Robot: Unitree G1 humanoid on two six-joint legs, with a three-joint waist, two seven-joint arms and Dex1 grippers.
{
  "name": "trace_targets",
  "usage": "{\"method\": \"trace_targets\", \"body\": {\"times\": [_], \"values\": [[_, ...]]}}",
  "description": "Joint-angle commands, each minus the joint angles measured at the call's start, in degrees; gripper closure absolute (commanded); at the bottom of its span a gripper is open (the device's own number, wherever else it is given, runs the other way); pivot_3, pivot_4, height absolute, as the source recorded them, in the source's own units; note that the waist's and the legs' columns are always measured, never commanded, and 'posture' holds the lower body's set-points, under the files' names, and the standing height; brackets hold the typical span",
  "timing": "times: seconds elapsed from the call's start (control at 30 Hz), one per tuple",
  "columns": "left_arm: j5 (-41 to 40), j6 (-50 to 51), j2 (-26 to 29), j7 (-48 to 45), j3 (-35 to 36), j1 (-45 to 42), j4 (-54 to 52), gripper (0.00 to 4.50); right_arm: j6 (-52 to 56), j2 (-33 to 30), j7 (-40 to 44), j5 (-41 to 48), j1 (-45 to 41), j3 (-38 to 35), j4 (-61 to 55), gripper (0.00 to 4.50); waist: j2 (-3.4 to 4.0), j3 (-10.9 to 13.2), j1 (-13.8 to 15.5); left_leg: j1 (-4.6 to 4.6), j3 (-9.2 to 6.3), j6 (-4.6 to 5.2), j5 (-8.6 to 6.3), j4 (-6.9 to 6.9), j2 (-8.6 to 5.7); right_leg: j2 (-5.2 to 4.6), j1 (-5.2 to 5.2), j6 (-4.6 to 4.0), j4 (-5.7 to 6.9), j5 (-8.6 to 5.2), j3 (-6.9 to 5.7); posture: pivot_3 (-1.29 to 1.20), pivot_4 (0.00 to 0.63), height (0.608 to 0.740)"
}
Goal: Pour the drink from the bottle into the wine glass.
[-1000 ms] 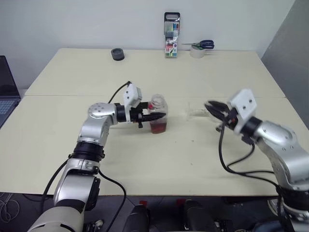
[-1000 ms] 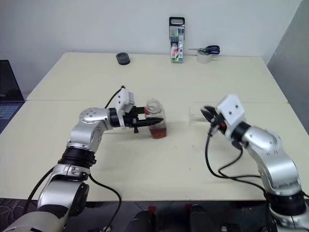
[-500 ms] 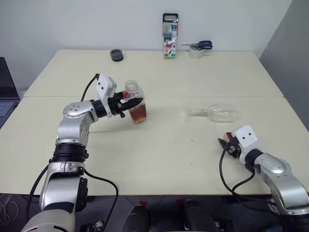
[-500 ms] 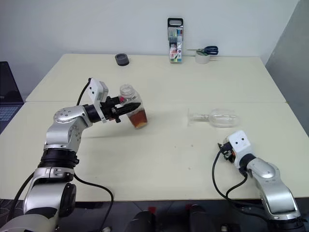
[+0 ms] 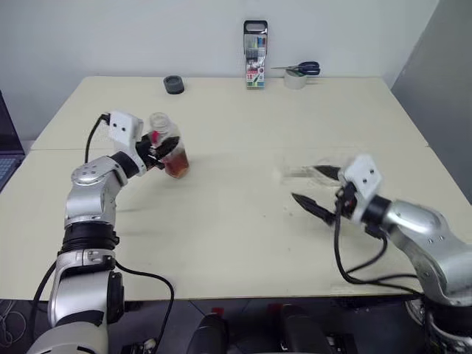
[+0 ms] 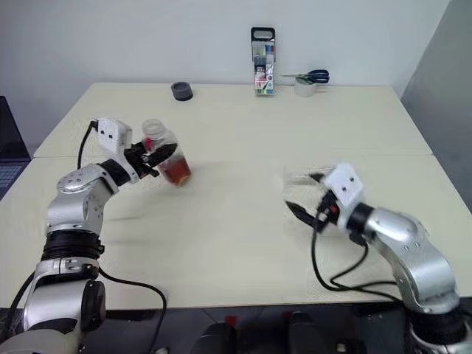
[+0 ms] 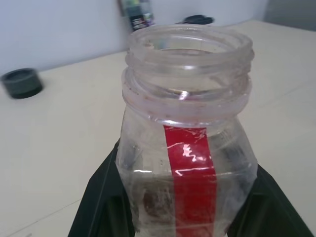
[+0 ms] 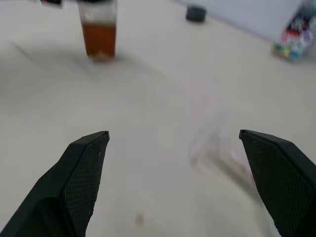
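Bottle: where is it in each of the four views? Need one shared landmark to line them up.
Left eye: bottle left of centre, in the left gripper.
Right eye: bottle left of centre, same grip.
Left wrist: bottle centre, close up, open mouth.
Right wrist: bottle far off, beyond the fingertips.
Shared landmark: the black round object on the table's far side.

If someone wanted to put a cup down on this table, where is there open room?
The widest bare stretch lies mid-table, between the bottle in the left gripper and the open right gripper near the lying wine glass. Also the near edge. Crowded: the far edge, with a black cap, marker set, tape roll and scissors.
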Motion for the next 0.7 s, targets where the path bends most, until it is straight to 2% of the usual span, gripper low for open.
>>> {"method": "trace_targets", "body": {"times": [0.03, 0.23, 0.5, 0.7], "values": [[0.37, -1.24, 1.65, 4.7, 3.29, 0.41, -1.01, 2.79, 0.16, 4.13, -1.56, -0.73, -6.91, 4.71, 4.11, 0.0, -0.02, -0.01, 0.05, 0.01, 0.0, 0.0, 0.0, -0.01, 0.01, 0.0, 0.0, 0.0, -0.01, 0.0, -0.01, 0.0, 0.15, 0.74], [-0.02, -0.83, 1.05, 11.33, 6.11, 2.36, 0.14, 2.79, -1.67, 11.0, -2.86, -4.42, -14.74, 11.99, 11.94, 0.0, -0.02, -0.01, 0.29, -0.14, -0.02, -0.18, 0.1, 0.02, -0.08, -0.13, -0.09, -0.01, -0.03, 0.01, -0.01, 0.0, 0.15, 0.74], [-0.6, -3.03, -0.14, 12.67, 6.24, 5.09, 0.84, 2.79, -3.69, 14.24, -2.1, -6.86, -16.43, 15.65, 14.87, 0.0, -0.03, -0.05, 0.11, -0.09, -0.02, -0.22, 0.12, 0.01, -0.04, -0.11, -0.1, -0.02, 0.02, 0.01, -0.03, 0.0, 0.15, 0.74], [-0.91, -4.39, -0.89, 13.22, 6.74, 7.03, 1.37, 0.87, -3.3, 15.58, -1.88, -7.17, -16.19, 15.94, 14.31, 0.0, -0.03, -0.06, 0.05, -0.03, 0.0, -0.15, 0.08, -0.01, -0.04, -0.1, -0.1, -0.02, 0.04, 0.01, 0.0, 0.0, 0.15, 0.74]]}}
